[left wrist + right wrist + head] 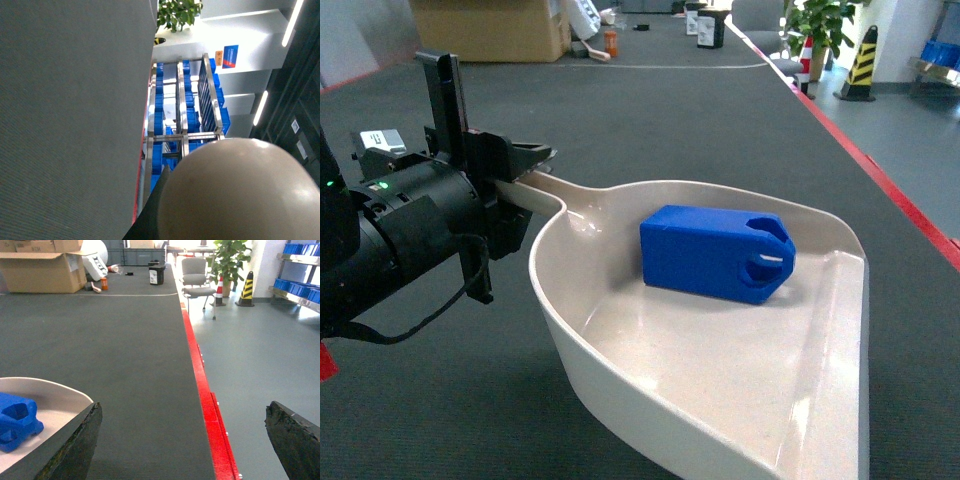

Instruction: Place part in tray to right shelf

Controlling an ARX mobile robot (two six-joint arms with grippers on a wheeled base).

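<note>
The left gripper (525,175) is clamped on the handle (535,190) of the tray (720,400), at about nine o'clock in the head view; the fingers wrap the handle so that most of its length is hidden behind the black wrist housing. The one blue part (718,252) lies inside the tray against the back wall, toward twelve o'clock of the pan, its slotted chamfered end pointing to three o'clock. The tray's lower right corner is cut off by the frame edge.

In the left wrist view a rounded beige surface (240,195), presumably the tray's underside, fills the five o'clock corner and blocks the gripper itself; beyond it, at one o'clock, stands the right shelf (182,120), a steel rack stacked with blue crates (159,107), too many and too overlapped to count.

The right gripper (182,440) hangs spread wide, nothing between its two dark fingers (75,450); only their tips show at seven and four o'clock. A red strip (202,385) edges the dark mat (100,340). Far off sit several cardboard boxes (42,270), one office chair (195,282), one potted plant (232,257) and two striped cones (245,290).
</note>
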